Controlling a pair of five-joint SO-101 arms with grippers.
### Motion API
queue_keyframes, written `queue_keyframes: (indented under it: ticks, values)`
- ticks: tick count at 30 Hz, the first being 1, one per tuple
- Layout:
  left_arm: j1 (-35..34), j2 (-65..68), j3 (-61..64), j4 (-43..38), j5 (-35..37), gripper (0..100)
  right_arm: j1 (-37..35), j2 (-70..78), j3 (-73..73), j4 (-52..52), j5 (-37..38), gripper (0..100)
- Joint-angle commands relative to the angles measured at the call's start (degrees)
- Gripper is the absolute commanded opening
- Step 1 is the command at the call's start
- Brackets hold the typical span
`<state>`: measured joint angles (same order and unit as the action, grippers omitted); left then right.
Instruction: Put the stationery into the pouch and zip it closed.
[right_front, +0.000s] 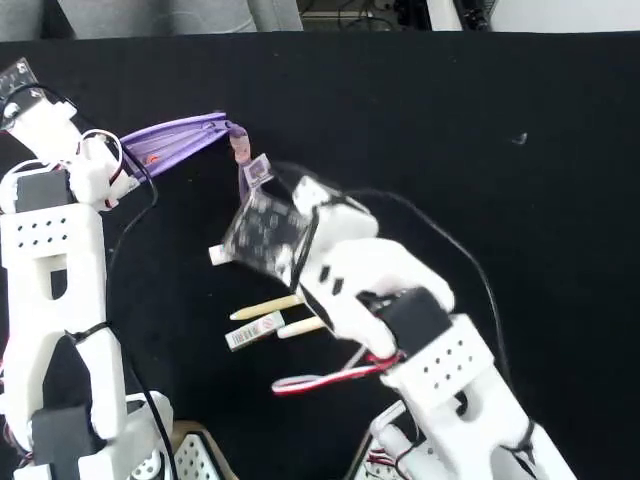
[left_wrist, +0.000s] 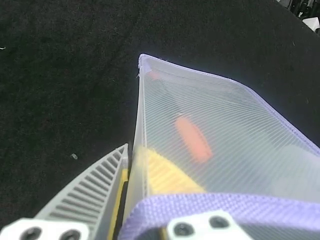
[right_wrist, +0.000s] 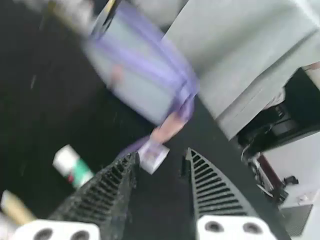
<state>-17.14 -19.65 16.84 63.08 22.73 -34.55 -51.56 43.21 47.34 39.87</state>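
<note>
A purple-edged mesh pouch (right_front: 180, 140) hangs off the table at the back left, and my left gripper (right_front: 112, 168) is shut on its edge. In the left wrist view the pouch (left_wrist: 220, 130) shows an orange item (left_wrist: 192, 137) through the mesh, with the left gripper (left_wrist: 134, 170) clamped on its purple rim. The zipper strap (right_front: 240, 150) ends in a small tag (right_front: 258, 170). My right gripper (right_front: 255, 205) is open just before that tag (right_wrist: 152, 155), which lies between the right gripper's (right_wrist: 161, 156) tips without touching them. A wooden pencil (right_front: 265, 307), a labelled stick (right_front: 255, 330) and a white-capped tube (right_wrist: 72, 167) lie on the table.
The black tabletop (right_front: 500, 150) stretches open to the right and back. Red and white wires (right_front: 320, 380) trail under the right arm near the front. The arm bases stand at the front edge.
</note>
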Motion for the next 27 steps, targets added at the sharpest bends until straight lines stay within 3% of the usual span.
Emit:
queue_keyframes:
  ticks: [1, 12, 27]
  values:
    - [-1.8, 1.0, 0.3, -0.7, 0.2, 3, 1.2, -1.7, 3.7, 5.2, 5.3, 13.8]
    - [-1.8, 0.9, 0.4, -0.6, 0.3, 3, 1.0, 9.9, 16.2, -0.2, 12.4, 13.7]
    - [-1.8, 0.9, 0.5, -0.6, 0.4, 3, 1.2, 40.9, 4.5, -3.0, 19.2, 13.7]
